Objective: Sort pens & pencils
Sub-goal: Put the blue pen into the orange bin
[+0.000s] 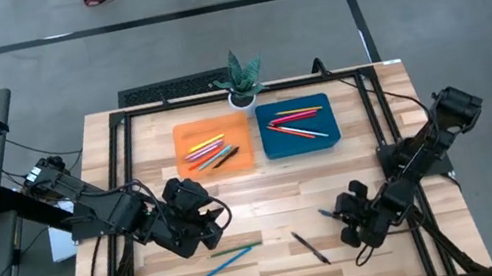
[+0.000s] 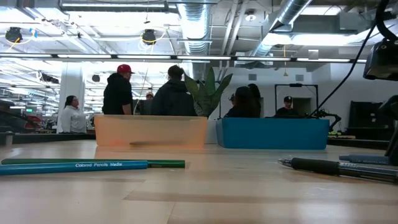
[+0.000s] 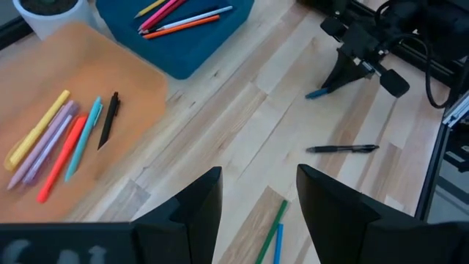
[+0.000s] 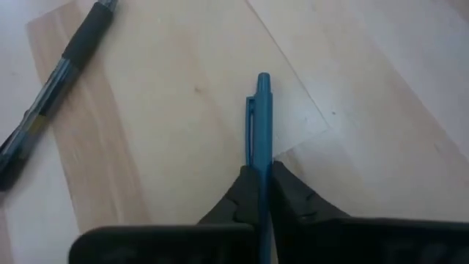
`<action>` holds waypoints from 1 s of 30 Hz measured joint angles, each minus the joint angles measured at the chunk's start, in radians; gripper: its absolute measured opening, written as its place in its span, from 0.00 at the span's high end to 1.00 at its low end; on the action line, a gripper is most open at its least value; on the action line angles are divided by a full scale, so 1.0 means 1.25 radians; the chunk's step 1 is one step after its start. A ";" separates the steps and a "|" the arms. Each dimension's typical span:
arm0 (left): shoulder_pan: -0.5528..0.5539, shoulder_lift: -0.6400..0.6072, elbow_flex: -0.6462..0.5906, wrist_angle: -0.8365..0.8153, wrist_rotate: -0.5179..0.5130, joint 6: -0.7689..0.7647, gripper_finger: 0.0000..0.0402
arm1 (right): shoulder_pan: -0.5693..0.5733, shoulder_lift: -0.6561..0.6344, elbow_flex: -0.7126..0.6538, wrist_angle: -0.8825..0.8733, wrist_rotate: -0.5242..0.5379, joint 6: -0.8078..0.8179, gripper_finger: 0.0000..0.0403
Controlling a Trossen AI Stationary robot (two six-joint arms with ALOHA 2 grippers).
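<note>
My right gripper is at the table's near right, shut on a blue pen whose clip end sticks out past the fingertips. My left gripper hovers open above the table's near left, holding nothing. A black pen lies flat on the wood between the arms. A blue pencil and a green pencil lie side by side nearer the left arm. The orange tray and the blue tray at the far middle each hold several pens and pencils. My right gripper pinches the blue pen's barrel between its two fingers, which come slanting down from the table's near right. The pen runs on ahead between the fingers, clip end foremost. It lies low and about level at the table top.
A small potted plant stands at the far edge between the two trays. Black frame rails run along the table's sides and far edge. People stand in the room beyond the table. Bare wood lies between the trays and the loose pens.
</note>
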 joint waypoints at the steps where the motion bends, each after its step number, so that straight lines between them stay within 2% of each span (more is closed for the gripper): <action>1: 0.000 0.000 0.000 0.003 0.000 0.000 0.58 | 0.000 -0.005 0.002 -0.003 0.000 0.002 0.93; 5: 0.000 0.000 0.000 0.015 -0.007 0.003 0.58 | -0.006 -0.046 0.005 -0.019 0.014 0.000 0.96; 9: 0.000 0.000 0.000 0.024 -0.025 0.003 0.58 | -0.024 -0.121 0.006 -0.016 0.069 -0.009 0.99; 13: 0.000 0.000 0.000 0.049 -0.061 0.010 0.58 | -0.043 -0.219 0.007 -0.003 0.144 -0.060 1.00; 15: 0.000 0.000 0.000 0.068 -0.063 0.029 0.58 | -0.056 -0.268 0.007 -0.003 0.147 -0.106 0.98; 17: 0.000 0.000 0.000 0.081 -0.063 0.042 0.58 | -0.067 -0.303 0.008 -0.013 0.097 -0.160 0.94; 19: 0.000 0.000 0.000 0.087 -0.063 0.048 0.58 | -0.078 -0.327 0.016 -0.072 -0.028 -0.186 0.89; 21: 0.000 0.000 0.000 0.093 -0.063 0.051 0.58 | -0.096 -0.325 0.041 -0.193 -0.177 -0.198 0.84; 22: 0.000 0.000 0.000 0.093 -0.066 0.051 0.58 | -0.104 -0.315 0.055 -0.259 -0.224 -0.213 0.81; 25: 0.000 0.000 0.000 0.093 -0.067 0.051 0.58 | -0.107 -0.278 0.107 -0.387 -0.258 -0.277 0.74; 30: 0.000 0.000 0.000 0.093 -0.068 0.051 0.58 | -0.110 -0.216 0.163 -0.390 -0.260 -0.333 0.61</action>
